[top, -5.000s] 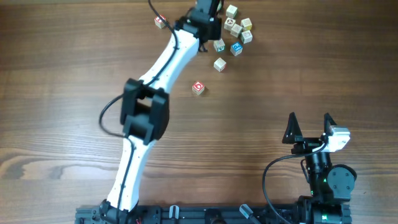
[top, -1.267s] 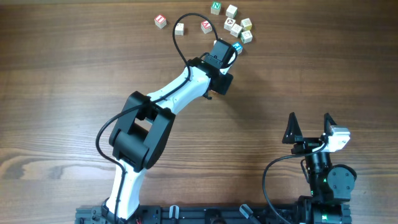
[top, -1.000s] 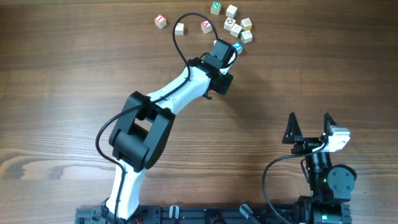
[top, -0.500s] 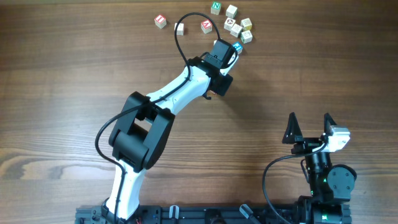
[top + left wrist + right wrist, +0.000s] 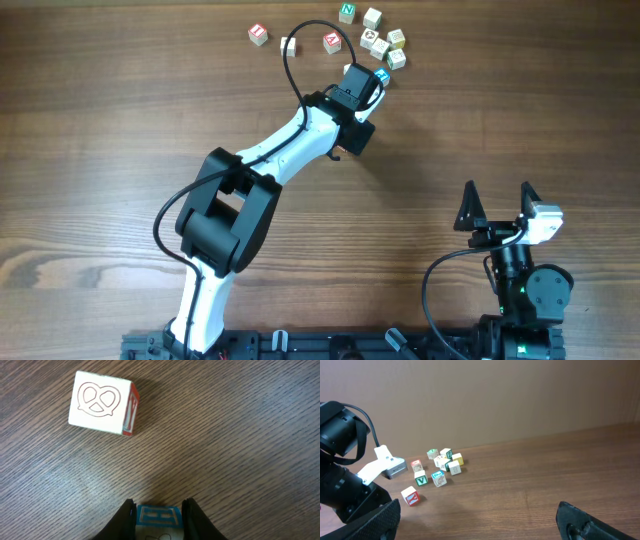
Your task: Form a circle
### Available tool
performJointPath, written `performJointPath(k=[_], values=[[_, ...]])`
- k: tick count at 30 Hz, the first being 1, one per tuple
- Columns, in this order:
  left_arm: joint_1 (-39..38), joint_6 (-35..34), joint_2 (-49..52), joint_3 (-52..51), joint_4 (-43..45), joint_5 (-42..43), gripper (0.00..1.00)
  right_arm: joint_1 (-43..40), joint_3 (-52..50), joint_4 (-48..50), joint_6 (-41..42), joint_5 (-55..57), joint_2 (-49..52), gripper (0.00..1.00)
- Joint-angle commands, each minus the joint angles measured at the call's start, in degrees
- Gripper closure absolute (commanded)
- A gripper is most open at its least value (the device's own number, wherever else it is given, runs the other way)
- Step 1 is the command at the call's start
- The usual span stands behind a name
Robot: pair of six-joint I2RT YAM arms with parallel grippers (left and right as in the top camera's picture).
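Surface: I'm looking down on a dark wood-grain table [image 5: 120, 110]. A plain brown wall shows behind it in the right wrist view.
Left gripper: the left gripper [image 5: 372, 80] sits at 1 o'clock from the table centre. It is pinched on a teal-lettered cube [image 5: 158, 517], with a black finger [image 5: 127, 520] against each side.
Circle: the circle [image 5: 383, 42] is only a tight bunch of pale cubes at 1 o'clock on the table, just past the held cube. From above I can't tell whether the two touch.
Nearby, wrist view: a pretzel cube [image 5: 102, 402] with a red side face lies at 11 o'clock of the held cube, well apart from it.
Scatter: a green N cube [image 5: 347, 12] and a pale cube [image 5: 372, 17] lie at 11 o'clock of the bunch. A red V cube [image 5: 332, 42], a small pale cube [image 5: 288, 45] and a red cube [image 5: 258, 33] trail off towards 9 o'clock.
In the way: the left arm's black cable [image 5: 283, 62] loops across the small pale cube. The wrist housing covers most of the held cube from overhead.
Right gripper: the right gripper [image 5: 498, 190] is at 4 o'clock on the table with its jaws spread wide, nothing between them, far from every cube.
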Motion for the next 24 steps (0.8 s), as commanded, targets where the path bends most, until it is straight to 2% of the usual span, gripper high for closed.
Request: performJointPath(k=[1, 24], values=[[0.2, 1.5, 0.8, -1.0, -1.7, -4.4, 0.81, 0.0, 0.0, 0.3, -1.1, 0.5, -0.5, 0.00], [0.2, 1.1, 0.8, -1.0, -2.1, -4.4, 0.82, 0.0, 0.0, 0.3, -1.1, 0.5, -0.5, 0.00]])
